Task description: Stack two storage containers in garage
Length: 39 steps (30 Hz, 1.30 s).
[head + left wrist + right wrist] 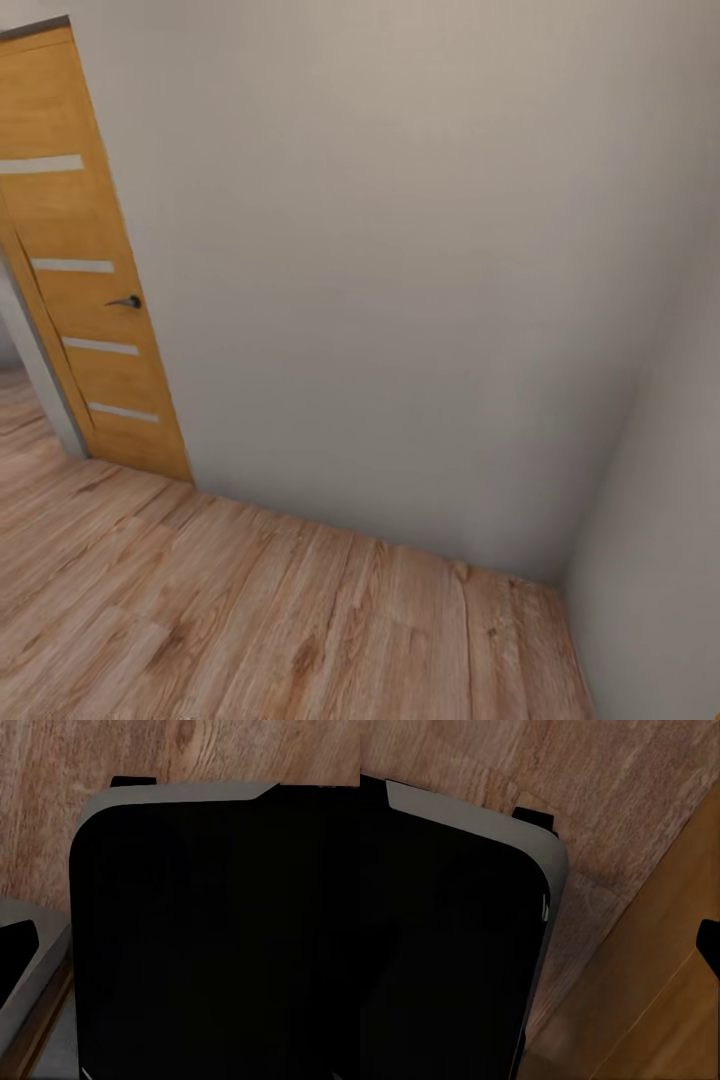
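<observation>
The two storage containers are out of view. The head view faces a plain pale wall (400,250) that meets a second wall (660,520) in a corner at the right, above light wood plank flooring (250,620). In the left wrist view a large dark rounded part of the robot's own body (225,945) lies over wood planks (75,765). The right wrist view has the same kind of dark body (442,945) with a grey rim, over plank floor (622,787).
An orange wooden door (85,280) with pale horizontal strips and a dark handle (127,301) stands at the left, with a gap and more plank floor beyond it. A smooth orange-tan surface (660,1020) borders the planks in the right wrist view.
</observation>
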### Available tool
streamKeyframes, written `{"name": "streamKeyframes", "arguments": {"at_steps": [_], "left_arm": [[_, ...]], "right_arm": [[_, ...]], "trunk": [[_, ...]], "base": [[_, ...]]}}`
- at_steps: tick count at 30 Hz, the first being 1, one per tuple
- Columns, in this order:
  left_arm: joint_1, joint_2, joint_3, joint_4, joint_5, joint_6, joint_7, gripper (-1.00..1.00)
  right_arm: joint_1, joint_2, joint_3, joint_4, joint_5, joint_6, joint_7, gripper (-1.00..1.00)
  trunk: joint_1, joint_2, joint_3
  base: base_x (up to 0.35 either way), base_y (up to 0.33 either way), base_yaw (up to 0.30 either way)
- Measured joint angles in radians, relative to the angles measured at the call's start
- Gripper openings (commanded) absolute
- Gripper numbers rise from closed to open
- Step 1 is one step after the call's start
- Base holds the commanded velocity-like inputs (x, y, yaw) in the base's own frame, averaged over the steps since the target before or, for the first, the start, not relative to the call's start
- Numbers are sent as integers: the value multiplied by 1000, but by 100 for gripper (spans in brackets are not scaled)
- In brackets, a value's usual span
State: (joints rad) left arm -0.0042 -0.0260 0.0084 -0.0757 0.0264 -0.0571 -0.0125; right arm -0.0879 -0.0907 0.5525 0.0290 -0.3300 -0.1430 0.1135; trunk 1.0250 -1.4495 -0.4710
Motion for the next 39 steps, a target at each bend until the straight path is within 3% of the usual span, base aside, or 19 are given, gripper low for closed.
{"name": "streamKeyframes", "arguments": {"at_steps": [9,39], "left_arm": [[0,0,1,0,0,0,0,100],[0,0,0,0,-1,0,0,100]], "right_arm": [[0,0,0,0,0,0,0,100],[0,0,0,0,1,0,0,100]], "trunk": [[0,0,0],[-1,0,0]], "base": [[37,0,269],[309,0,269]]}}
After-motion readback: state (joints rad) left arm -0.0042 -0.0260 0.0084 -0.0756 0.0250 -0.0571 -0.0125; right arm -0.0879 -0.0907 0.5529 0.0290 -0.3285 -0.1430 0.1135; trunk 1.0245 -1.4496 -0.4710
